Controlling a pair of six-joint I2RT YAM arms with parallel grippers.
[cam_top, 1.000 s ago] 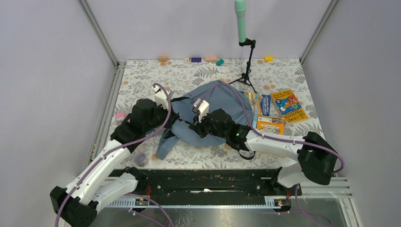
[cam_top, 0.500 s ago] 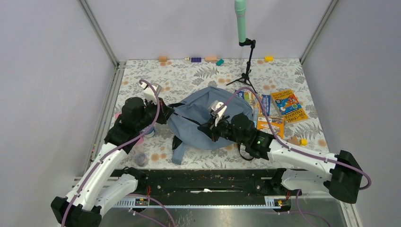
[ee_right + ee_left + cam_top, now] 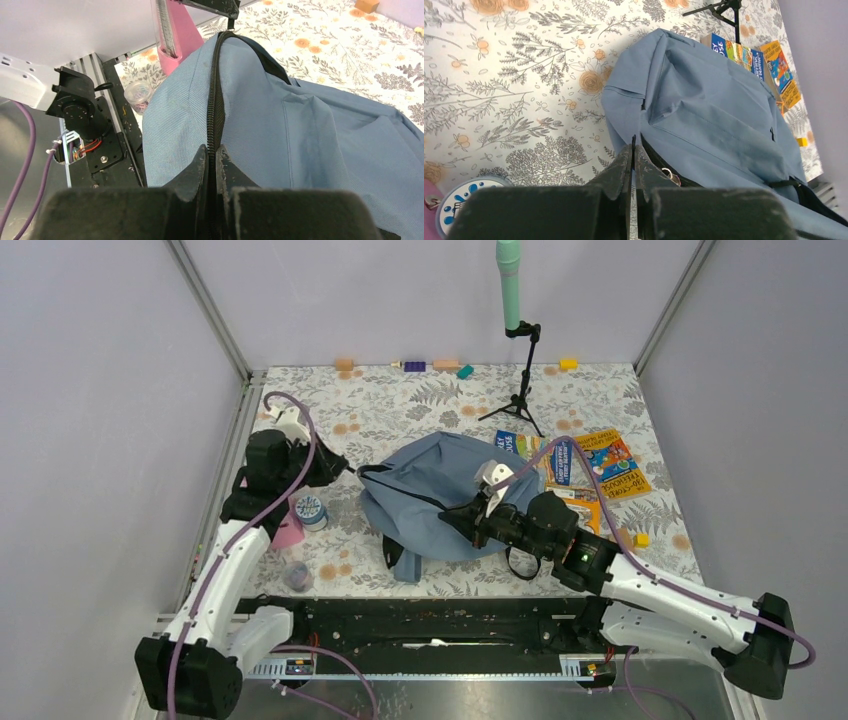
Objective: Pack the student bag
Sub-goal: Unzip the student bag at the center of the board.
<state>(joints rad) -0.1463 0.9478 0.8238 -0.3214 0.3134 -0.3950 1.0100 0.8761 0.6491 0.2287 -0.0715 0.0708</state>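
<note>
The student bag [image 3: 440, 490] lies in the middle of the table, a soft grey-blue backpack with a black zipper. My left gripper [image 3: 345, 468] is at its left end, shut on a thin black zipper pull [image 3: 633, 140] that runs taut to the bag [image 3: 714, 110]. My right gripper [image 3: 462, 518] is at the bag's near side. In the right wrist view it [image 3: 212, 149] is shut on the black zipper line [image 3: 216, 95], with the bag fabric [image 3: 310, 135] raised into a ridge. The left gripper [image 3: 227, 7] shows at the far end of that zipper.
Several colourful books [image 3: 595, 465] lie right of the bag. A tripod stand [image 3: 520, 390] with a green rod is behind it. A pink item [image 3: 290, 530], a blue-lidded tub [image 3: 309, 510] and a small jar [image 3: 297, 575] sit at the left. Small blocks [image 3: 415, 366] line the back wall.
The left gripper has pulled back and to the left with the zipper pull. The right gripper has shifted to the right, and the left arm now hides less of the tub and pink item.
</note>
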